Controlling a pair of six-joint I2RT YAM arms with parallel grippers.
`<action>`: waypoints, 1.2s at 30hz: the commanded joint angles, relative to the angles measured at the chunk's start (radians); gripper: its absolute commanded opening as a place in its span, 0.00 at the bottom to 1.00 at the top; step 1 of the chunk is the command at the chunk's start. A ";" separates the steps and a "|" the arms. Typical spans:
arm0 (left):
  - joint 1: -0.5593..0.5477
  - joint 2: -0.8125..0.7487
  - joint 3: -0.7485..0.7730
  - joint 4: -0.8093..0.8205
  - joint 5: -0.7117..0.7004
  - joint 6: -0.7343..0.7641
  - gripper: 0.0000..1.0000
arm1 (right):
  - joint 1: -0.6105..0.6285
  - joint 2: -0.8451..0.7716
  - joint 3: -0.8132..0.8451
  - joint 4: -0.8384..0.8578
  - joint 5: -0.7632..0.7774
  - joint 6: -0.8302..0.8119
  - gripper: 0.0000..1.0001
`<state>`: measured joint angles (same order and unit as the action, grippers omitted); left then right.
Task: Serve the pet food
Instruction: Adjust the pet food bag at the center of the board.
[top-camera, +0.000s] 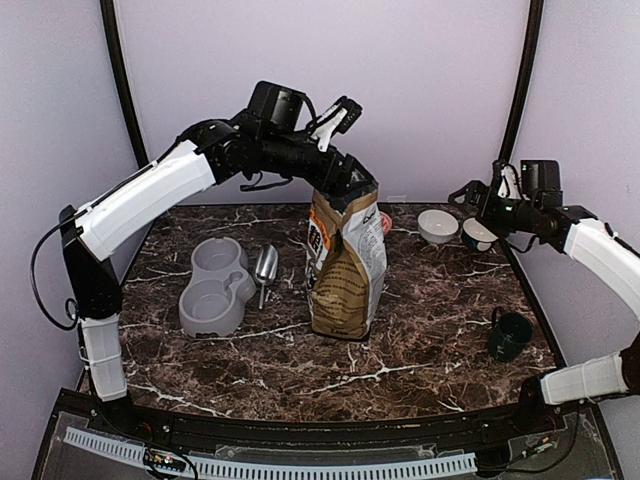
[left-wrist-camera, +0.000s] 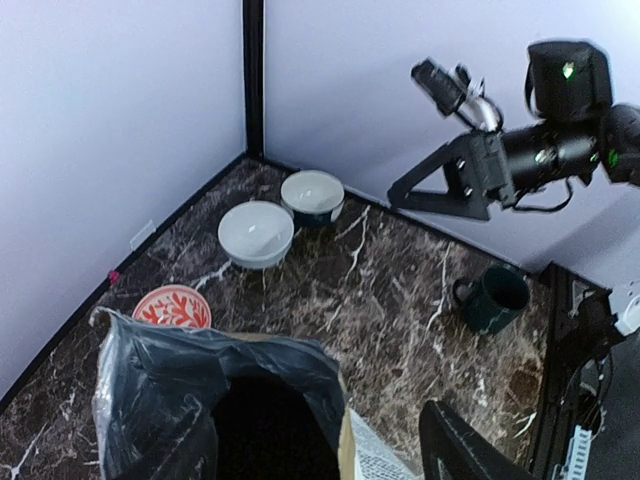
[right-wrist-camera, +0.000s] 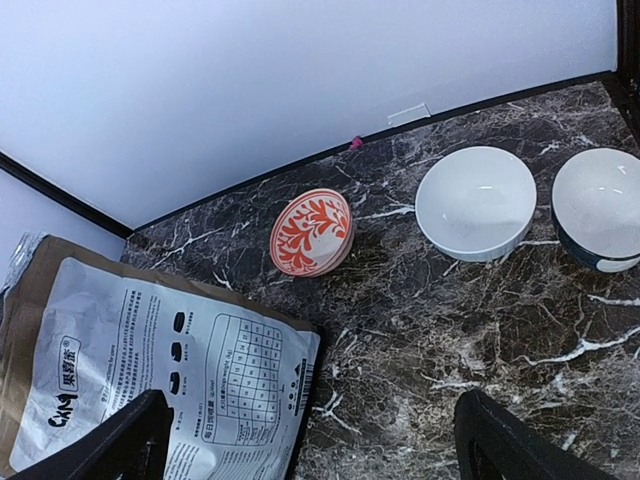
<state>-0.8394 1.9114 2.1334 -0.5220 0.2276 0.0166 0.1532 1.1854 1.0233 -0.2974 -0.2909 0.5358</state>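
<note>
The printed dog-food bag (top-camera: 346, 268) stands upright mid-table with its top open. In the left wrist view its black-lined mouth (left-wrist-camera: 240, 410) is dark inside and no pet food shows in any view. My left gripper (top-camera: 348, 190) is at the bag's top rim with its jaws wide; both fingers show, one outside the bag and the other at the liner. My right gripper (top-camera: 468, 193) is open and empty, hovering over the back right of the table (right-wrist-camera: 310, 450). The grey double bowl (top-camera: 214, 287) sits left of the bag, with nothing in it that I can see.
A metal scoop (top-camera: 265, 265) lies between the double bowl and the bag. A red patterned dish (right-wrist-camera: 311, 232), a white bowl (top-camera: 438, 226) and a dark-rimmed bowl (top-camera: 478, 235) stand at the back right. A green mug (top-camera: 510, 336) stands at the right edge.
</note>
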 joint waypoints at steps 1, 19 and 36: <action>-0.001 0.099 0.158 -0.210 0.027 0.019 0.69 | 0.005 -0.020 -0.015 0.015 0.022 -0.007 1.00; -0.023 0.241 0.304 -0.367 0.117 0.020 0.55 | 0.005 -0.009 -0.073 0.048 0.023 -0.022 0.99; -0.024 0.285 0.284 -0.345 0.079 -0.009 0.20 | 0.005 -0.023 -0.078 0.033 0.061 -0.042 0.99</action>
<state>-0.8623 2.1788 2.4325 -0.8345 0.2928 0.0059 0.1535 1.1839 0.9565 -0.2924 -0.2516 0.5068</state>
